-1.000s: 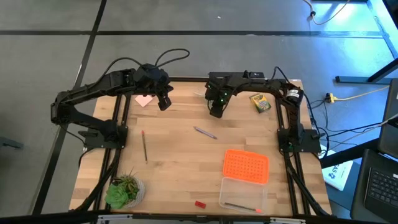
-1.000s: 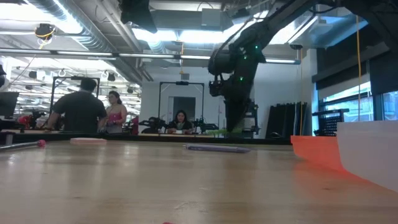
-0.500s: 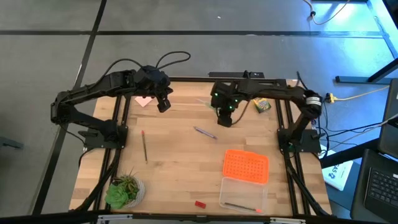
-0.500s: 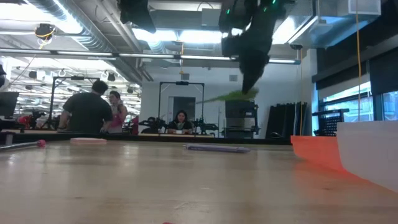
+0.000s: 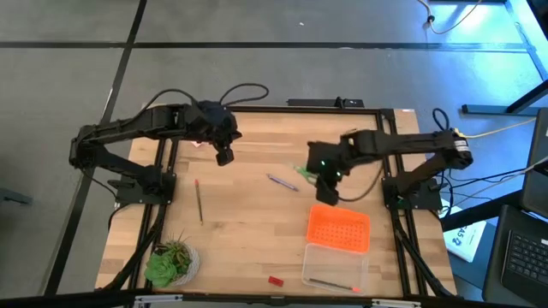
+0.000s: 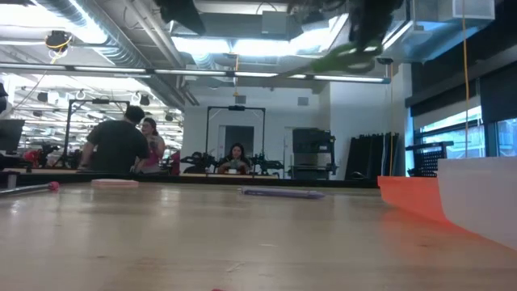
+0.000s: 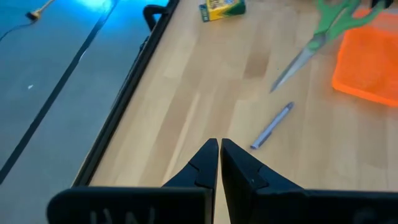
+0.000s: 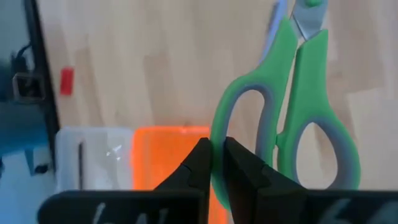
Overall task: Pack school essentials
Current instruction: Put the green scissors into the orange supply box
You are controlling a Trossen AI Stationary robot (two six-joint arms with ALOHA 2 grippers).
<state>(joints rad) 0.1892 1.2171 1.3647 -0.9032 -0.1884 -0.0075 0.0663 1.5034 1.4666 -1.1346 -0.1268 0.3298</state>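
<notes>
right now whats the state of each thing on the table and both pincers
right pincer: shut on the scissors, in the air near the orange lid
scissors: lifted, blades closed
left pincer: shut, empty, above the table's far left
clear box: open, a pencil inside
orange lid: off, lying beside the box
purple pen: lying mid-table
crayon box: lying by the table's edge
red eraser: on the table, unpacked
</notes>
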